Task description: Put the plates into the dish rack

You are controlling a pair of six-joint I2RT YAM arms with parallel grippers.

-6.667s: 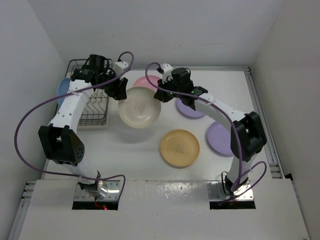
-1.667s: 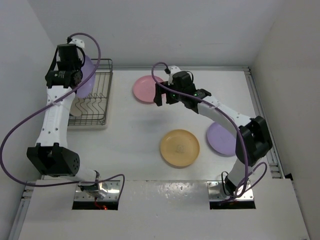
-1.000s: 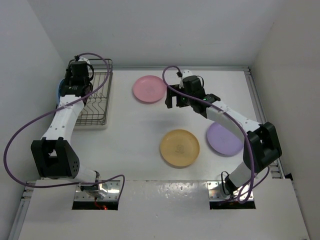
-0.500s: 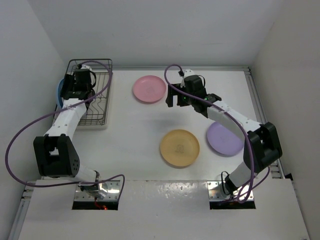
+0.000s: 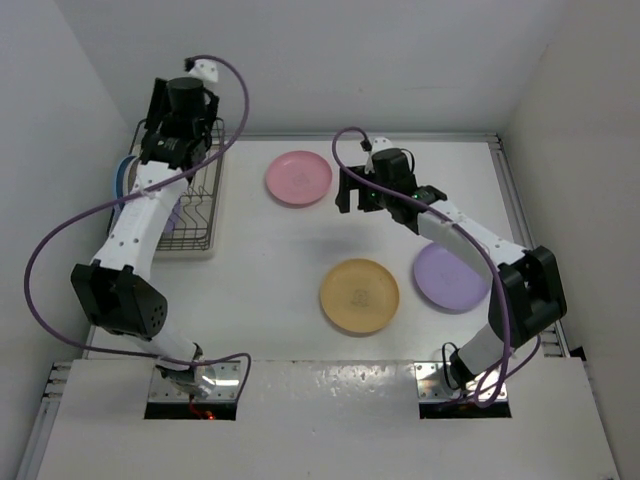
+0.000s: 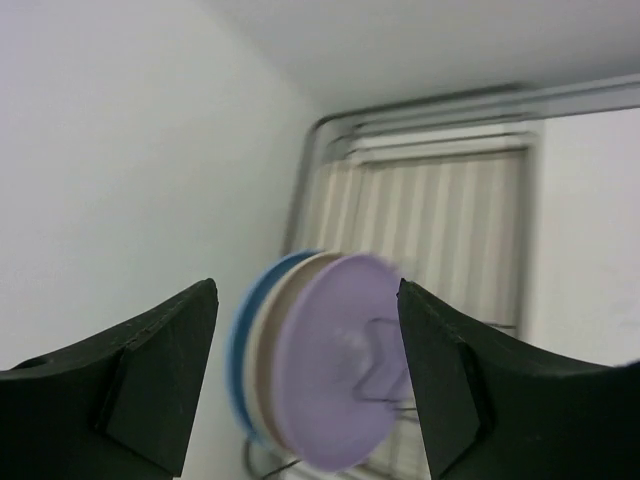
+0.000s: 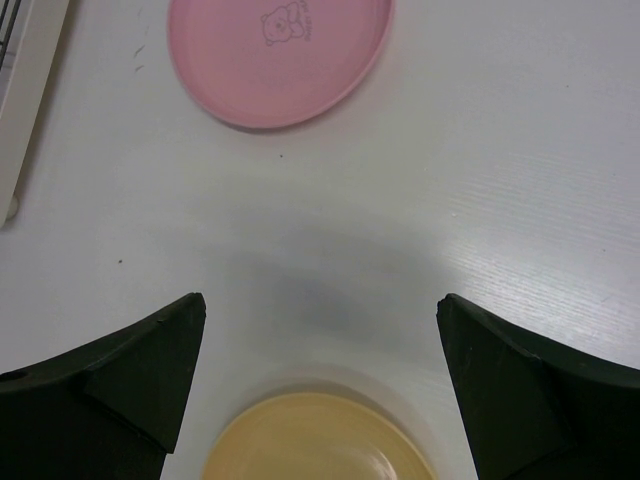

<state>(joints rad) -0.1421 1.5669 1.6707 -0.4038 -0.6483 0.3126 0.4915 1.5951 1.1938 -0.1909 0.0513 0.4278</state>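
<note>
The dish rack [image 5: 190, 205] stands at the far left. A blue plate [image 6: 240, 335], a cream plate [image 6: 262, 350] and a lavender plate [image 6: 335, 375] stand on edge in it, side by side. My left gripper [image 5: 172, 150] hangs open above the rack [image 6: 440, 230], clear of those plates and holding nothing. A pink plate [image 5: 298, 178], an orange plate [image 5: 359, 295] and a second lavender plate [image 5: 452, 277] lie flat on the table. My right gripper [image 5: 358, 198] hovers open and empty between the pink plate [image 7: 280, 50] and the orange plate [image 7: 320, 445].
White walls close in the table on the left, back and right. The rack's cream tray edge [image 7: 25, 90] shows at the left of the right wrist view. The purple cables loop beside both arms.
My left gripper has opened and let go of the lavender plate, which now stands in the rack, and the arm has lifted up and back. The right arm has moved sideways and its gripper has opened.
</note>
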